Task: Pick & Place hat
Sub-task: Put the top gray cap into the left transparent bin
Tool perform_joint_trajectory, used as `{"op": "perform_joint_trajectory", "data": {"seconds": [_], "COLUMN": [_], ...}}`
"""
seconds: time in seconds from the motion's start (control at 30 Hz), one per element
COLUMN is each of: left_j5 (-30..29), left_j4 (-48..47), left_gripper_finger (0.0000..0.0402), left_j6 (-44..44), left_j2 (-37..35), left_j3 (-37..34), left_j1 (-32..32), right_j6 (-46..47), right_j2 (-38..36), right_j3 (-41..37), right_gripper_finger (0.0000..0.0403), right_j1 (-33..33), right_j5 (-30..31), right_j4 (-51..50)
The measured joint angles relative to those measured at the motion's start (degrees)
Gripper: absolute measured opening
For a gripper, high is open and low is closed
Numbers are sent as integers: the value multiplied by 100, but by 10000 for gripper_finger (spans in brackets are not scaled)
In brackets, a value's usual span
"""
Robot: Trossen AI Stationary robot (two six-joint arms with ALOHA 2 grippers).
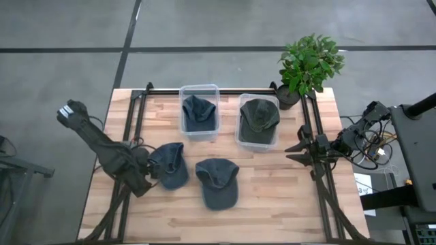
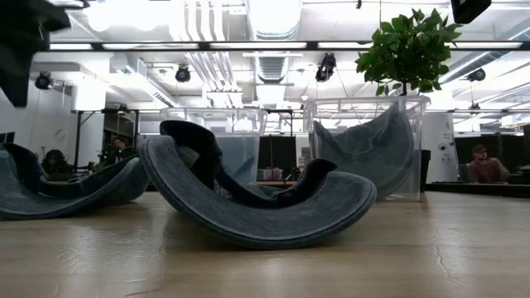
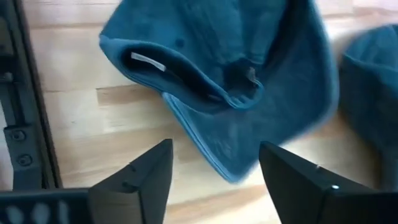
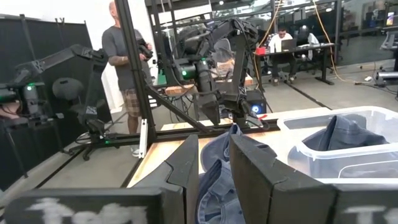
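Observation:
Two dark blue-grey caps lie upside down on the wooden table: one near the left side (image 1: 170,165) (image 2: 66,186), one in the middle (image 1: 218,182) (image 2: 257,203). My left gripper (image 1: 147,170) (image 3: 214,171) is open just left of the left cap (image 3: 230,81). Its fingers stand either side of the tip of the brim (image 3: 221,155) without touching it. My right gripper (image 1: 298,152) (image 4: 214,168) is open and waits at the table's right edge.
Two clear bins stand at the far side, each with a hat inside: a left bin (image 1: 199,112) (image 2: 217,136) and a right bin (image 1: 259,121) (image 2: 368,149). A potted plant (image 1: 310,62) stands at the far right corner. Black frame rails (image 1: 129,122) run along both table sides.

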Motion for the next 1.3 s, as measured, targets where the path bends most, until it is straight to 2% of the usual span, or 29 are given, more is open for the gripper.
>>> {"op": "perform_joint_trajectory", "data": {"seconds": [0.27,0.47,1.0,1.17,1.3], "left_j5": [-31,22,-234,-188,-120], "left_j4": [1177,1233,2762,2906,2883], "left_gripper_finger": [248,248,242,207,135], "left_j6": [113,-447,-534,-540,-544], "left_j2": [2,2,2,-9,-4], "left_j3": [-764,-1228,-2342,-2511,-2519], "left_j1": [99,113,444,460,460], "right_j6": [8,8,8,8,8], "right_j2": [0,0,-1,-1,-2], "right_j3": [0,0,0,0,0], "right_gripper_finger": [86,86,86,86,86], "right_j1": [-1,1,-1,-1,-1], "right_j5": [9,11,16,18,18], "right_j4": [6,26,50,54,54]}}
